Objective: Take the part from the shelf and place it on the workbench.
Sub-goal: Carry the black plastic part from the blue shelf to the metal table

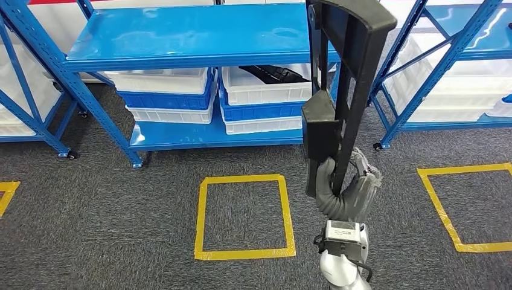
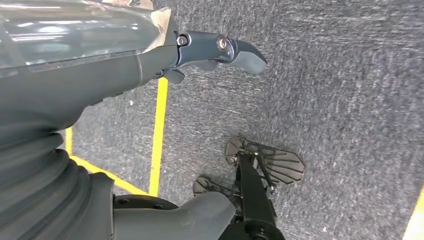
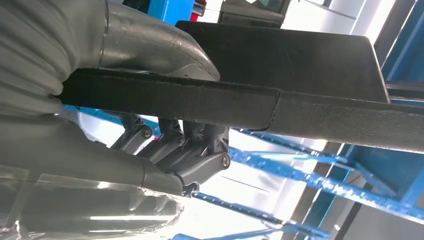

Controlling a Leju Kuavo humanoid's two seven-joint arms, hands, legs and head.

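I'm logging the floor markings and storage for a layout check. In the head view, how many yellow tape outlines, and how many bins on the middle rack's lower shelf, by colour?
Yellow tape outlines: 3, two of them cut by the picture's edges
White bins: 4
Blue bins: 2
Total: 9

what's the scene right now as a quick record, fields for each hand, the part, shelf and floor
right hand: right hand grips the black part and holds it upright in front of the shelf
left hand: left hand holds nothing, hangs over the carpet
part: long black plastic piece, off the shelf
shelf: blue shelf with white and blue bins below; another black part lies in one bin
floor: yellow tape square on grey carpet
workbench: not seen
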